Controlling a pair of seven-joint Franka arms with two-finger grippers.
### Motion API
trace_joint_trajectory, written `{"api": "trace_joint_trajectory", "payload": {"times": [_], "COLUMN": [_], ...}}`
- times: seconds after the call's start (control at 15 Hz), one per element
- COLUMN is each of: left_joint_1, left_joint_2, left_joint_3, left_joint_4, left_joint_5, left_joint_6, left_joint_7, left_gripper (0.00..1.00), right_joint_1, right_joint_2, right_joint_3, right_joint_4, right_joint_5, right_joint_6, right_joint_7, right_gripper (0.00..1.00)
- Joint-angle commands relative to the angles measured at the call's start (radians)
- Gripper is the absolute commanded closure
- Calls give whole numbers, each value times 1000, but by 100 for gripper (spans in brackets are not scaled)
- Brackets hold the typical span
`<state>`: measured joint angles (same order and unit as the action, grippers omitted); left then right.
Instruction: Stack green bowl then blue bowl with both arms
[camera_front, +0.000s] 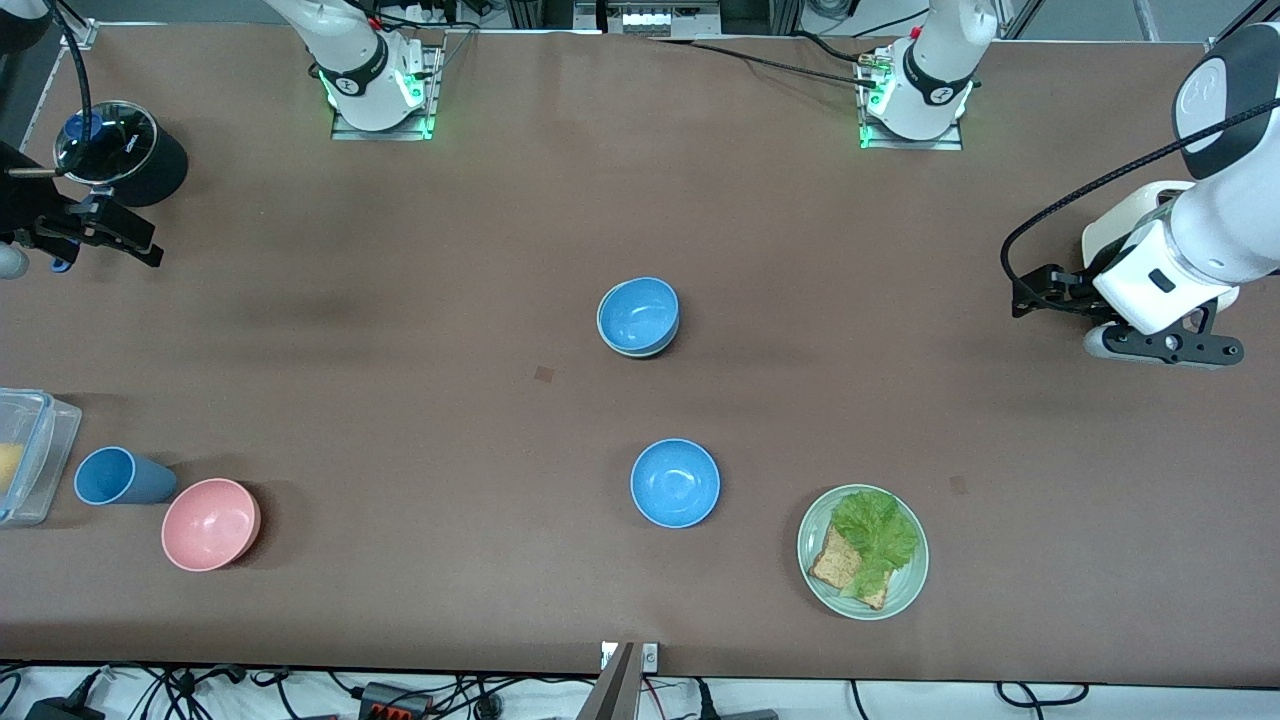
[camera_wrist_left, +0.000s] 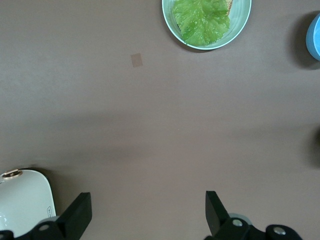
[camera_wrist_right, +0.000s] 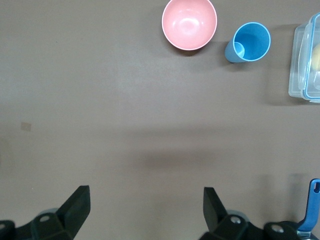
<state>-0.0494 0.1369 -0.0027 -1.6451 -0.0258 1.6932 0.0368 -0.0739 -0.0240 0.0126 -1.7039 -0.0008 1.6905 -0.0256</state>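
A sky-blue bowl (camera_front: 640, 312) sits nested in the pale green bowl (camera_front: 628, 351) at mid-table; only the green bowl's pale outer edge shows under it. A second, look-alike blue bowl (camera_front: 675, 483) stands alone nearer the front camera; its edge also shows in the left wrist view (camera_wrist_left: 315, 37). My left gripper (camera_front: 1172, 348) hangs open and empty over bare table at the left arm's end, also seen in its wrist view (camera_wrist_left: 148, 202). My right gripper (camera_front: 105, 235) is open and empty over the right arm's end, also seen in its wrist view (camera_wrist_right: 146, 197).
A green plate (camera_front: 905, 590) with lettuce and toast stands near the front edge. A pink bowl (camera_front: 210, 524), a blue cup (camera_front: 115, 476) and a clear container (camera_front: 30, 455) stand at the right arm's end. A black cylinder (camera_front: 125, 155) and a white object (camera_wrist_left: 22, 202) stand near the grippers.
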Motion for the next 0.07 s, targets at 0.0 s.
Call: {"api": "trace_joint_trajectory", "payload": {"times": [0.0], "left_joint_1": [6], "left_joint_2": [-13], "left_joint_3": [3], "left_joint_4": [-9], "left_joint_5": [-29], "left_joint_6": [-9], "left_joint_7": [15], "left_gripper": [0], "right_joint_1": [5], "right_joint_2": [-28], "right_joint_3": [1], "right_joint_4": [-26], "right_joint_5": [-13], "right_joint_6": [0], "right_joint_7": [-1], "right_gripper": [0]}}
